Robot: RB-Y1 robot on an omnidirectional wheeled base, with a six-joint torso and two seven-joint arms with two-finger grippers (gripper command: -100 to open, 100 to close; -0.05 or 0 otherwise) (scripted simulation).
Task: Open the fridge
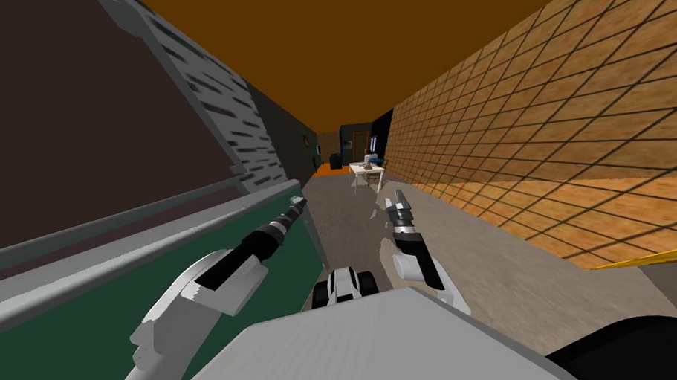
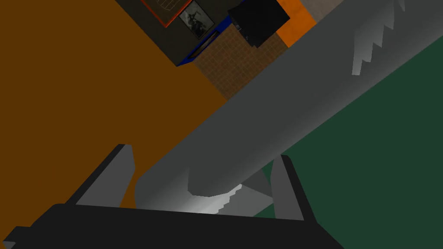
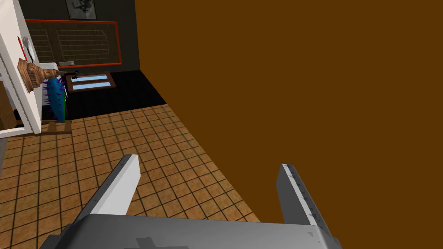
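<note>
While L gripper [image 2: 203,152] straddles fridge handle [image 2: 281,108] unclosed, R gripper [image 3: 208,161] hangs spread

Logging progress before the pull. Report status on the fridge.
Left gripper open, astride the grey handle bar, not clamped. Right gripper open, idle in the air. Bar runs along the dark green door face. Nothing seen in the way.

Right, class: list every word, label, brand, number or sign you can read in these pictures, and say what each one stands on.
No text can be read anywhere.
Grey handle bar between the left gripper's open fingers: no label.
Dark green fridge door: no marking.
Framed picture on the far dark wall: too small to tell any writing.
</note>
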